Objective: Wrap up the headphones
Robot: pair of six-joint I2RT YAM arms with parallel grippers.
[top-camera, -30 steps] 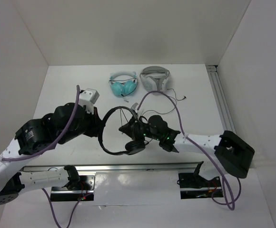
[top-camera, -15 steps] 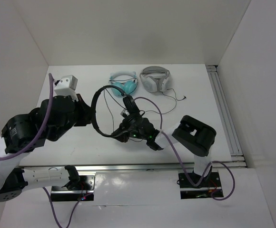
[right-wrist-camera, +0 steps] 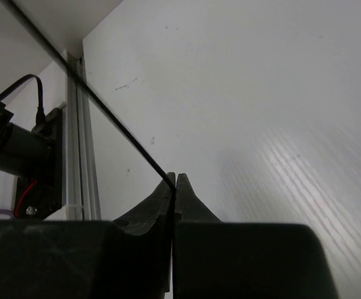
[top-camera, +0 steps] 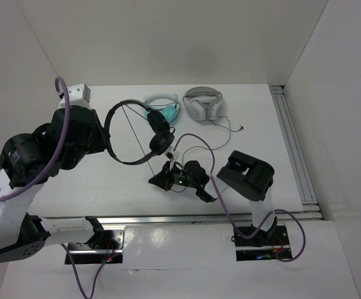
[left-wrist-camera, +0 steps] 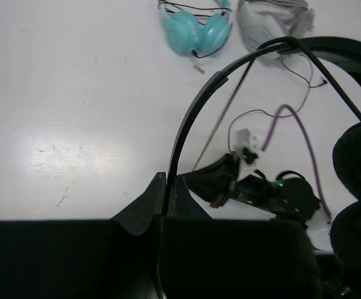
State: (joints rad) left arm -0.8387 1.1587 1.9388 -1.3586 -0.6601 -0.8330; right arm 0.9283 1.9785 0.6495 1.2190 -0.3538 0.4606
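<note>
The black headphones (top-camera: 160,140) hang in the air over the left middle of the table. My left gripper (top-camera: 106,133) is shut on their thin headband (left-wrist-camera: 193,118), seen pinched between the jaws in the left wrist view (left-wrist-camera: 167,182). The ear pads (left-wrist-camera: 355,156) hang at the right of that view. Their thin black cable (top-camera: 137,137) runs taut down from the headband to my right gripper (top-camera: 155,181), which is low near the table and shut on it. In the right wrist view the cable (right-wrist-camera: 106,118) enters the closed jaws (right-wrist-camera: 175,178).
Teal headphones (top-camera: 162,109) and white-and-grey headphones (top-camera: 202,103) lie at the back of the table, with a thin loose wire (top-camera: 230,128) beside them. A metal rail (top-camera: 292,143) runs along the right edge. The right arm's elbow (top-camera: 249,174) is folded over the table's right middle.
My left gripper has carried the headphones up and back to the left. My right gripper has moved left and down with the cable, its arm folding back; the cable is now stretched taut.
</note>
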